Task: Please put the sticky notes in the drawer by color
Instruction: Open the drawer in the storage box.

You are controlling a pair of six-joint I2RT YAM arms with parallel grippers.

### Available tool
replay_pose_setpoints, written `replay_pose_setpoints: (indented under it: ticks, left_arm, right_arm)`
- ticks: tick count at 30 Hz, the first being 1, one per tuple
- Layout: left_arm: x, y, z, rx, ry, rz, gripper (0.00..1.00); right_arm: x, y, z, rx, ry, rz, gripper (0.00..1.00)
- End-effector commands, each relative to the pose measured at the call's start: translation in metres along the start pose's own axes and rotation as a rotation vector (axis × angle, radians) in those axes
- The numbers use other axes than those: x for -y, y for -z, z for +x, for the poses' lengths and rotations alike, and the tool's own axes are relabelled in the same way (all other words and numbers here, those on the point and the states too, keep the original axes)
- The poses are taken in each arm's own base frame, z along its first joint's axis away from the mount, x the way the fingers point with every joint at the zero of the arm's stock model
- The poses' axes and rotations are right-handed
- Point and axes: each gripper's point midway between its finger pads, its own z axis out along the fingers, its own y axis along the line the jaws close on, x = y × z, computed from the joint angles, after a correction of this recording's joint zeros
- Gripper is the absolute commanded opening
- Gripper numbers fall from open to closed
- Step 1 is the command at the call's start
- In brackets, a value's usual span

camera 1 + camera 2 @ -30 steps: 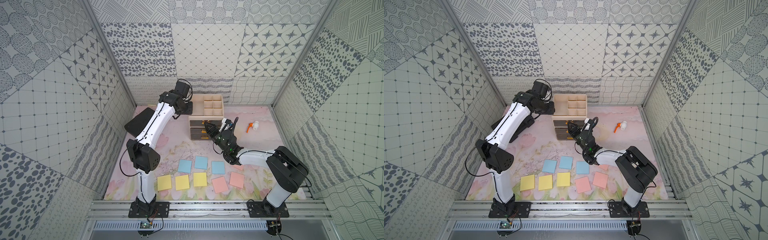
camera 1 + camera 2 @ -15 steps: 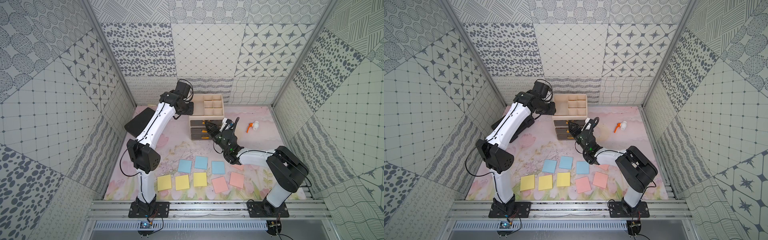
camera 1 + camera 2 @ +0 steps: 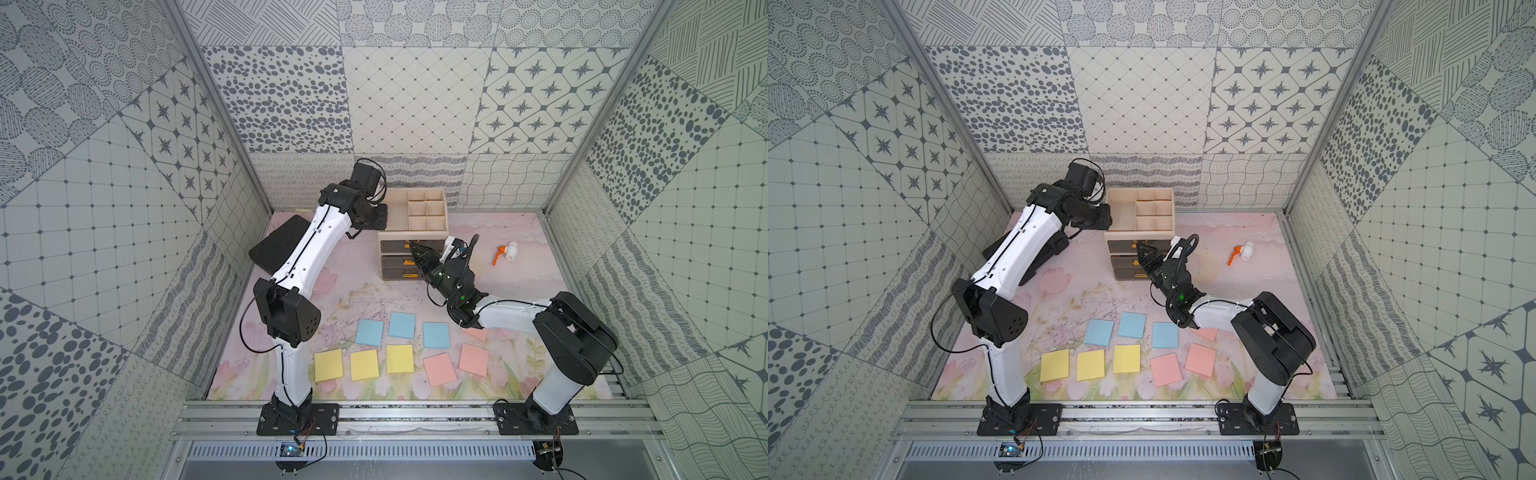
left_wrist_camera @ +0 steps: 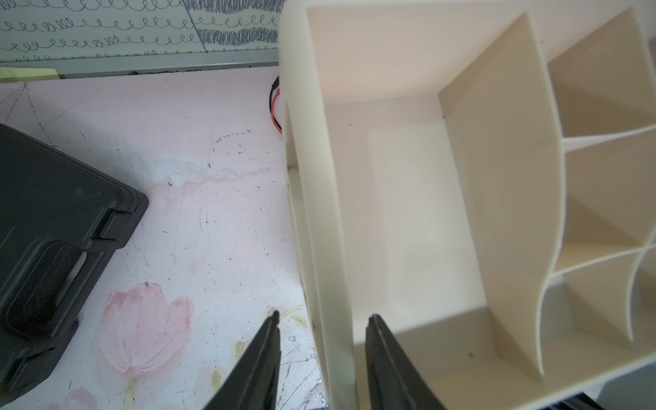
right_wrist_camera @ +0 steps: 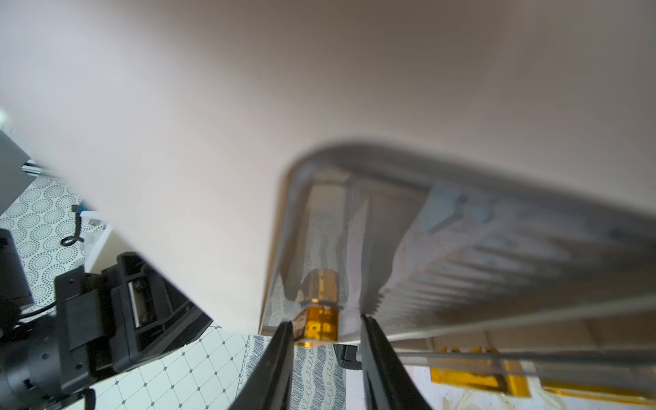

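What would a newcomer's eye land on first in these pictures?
Bright square paper sticky notes, blue, yellow and pink, lie in rows on the near part of the floral mat. At the back stands a cream plastic cabinet with grey drawers; the right gripper flanks its top drawer's gold handle, the left gripper straddles its side wall.

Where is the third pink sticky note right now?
In both top views the third pink note lies mostly hidden under the right arm, just past the other two pink notes toward the drawer, right of the blue notes.
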Motion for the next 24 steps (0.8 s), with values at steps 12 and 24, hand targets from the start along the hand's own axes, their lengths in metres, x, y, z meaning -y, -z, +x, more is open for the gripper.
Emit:
replay_pose_setpoints:
  ticks: [12, 24]
  left_arm:
    - [0.005, -0.003, 0.008, -0.032, -0.032, 0.018, 0.43]
    - [0.008, -0.005, 0.011, -0.039, -0.045, 0.025, 0.43]
  right_arm:
    - [-0.035, 0.006, -0.025, 0.071, -0.066, -0.035, 0.33]
    - [-0.029, -0.007, -0.024, 0.086, -0.086, -0.044, 0.32]
